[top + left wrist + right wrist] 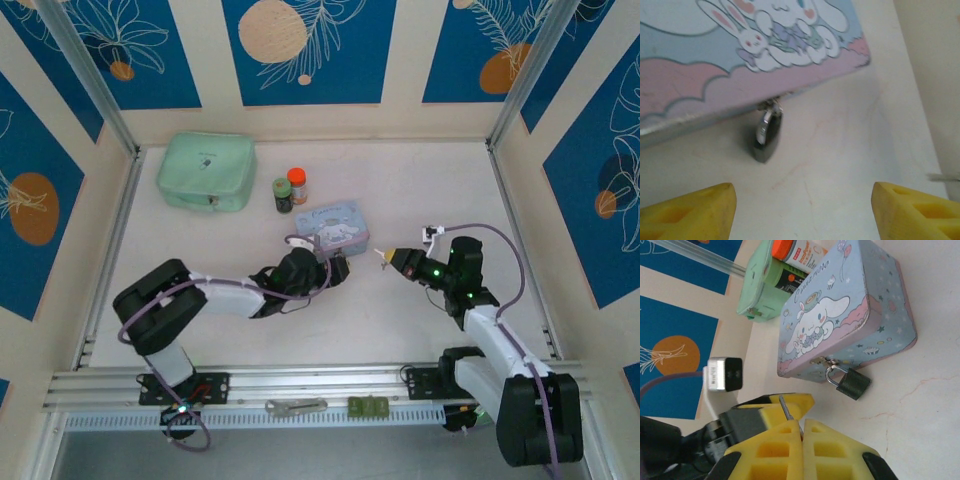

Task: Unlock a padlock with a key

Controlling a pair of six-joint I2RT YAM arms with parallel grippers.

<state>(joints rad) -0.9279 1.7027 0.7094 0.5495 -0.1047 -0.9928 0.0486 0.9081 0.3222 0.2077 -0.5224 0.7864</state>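
My fingers (687, 212) are yellow. The tin (875, 305) is pale blue with white rabbits and pink clouds; the padlock (856, 383) is dark, its shackle (828, 375) silver.

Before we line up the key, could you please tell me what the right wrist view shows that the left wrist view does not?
Right wrist view adds: the right gripper shut on the key, the full lid of the cartoon tin, and a green pouch and two bottles behind it.
Left wrist view adds: a closer look at the left gripper, jaws open, touching nothing, aimed at the padlock.
Both share: the padlock hanging from the cartoon tin's clasp, its body lying on the white table.
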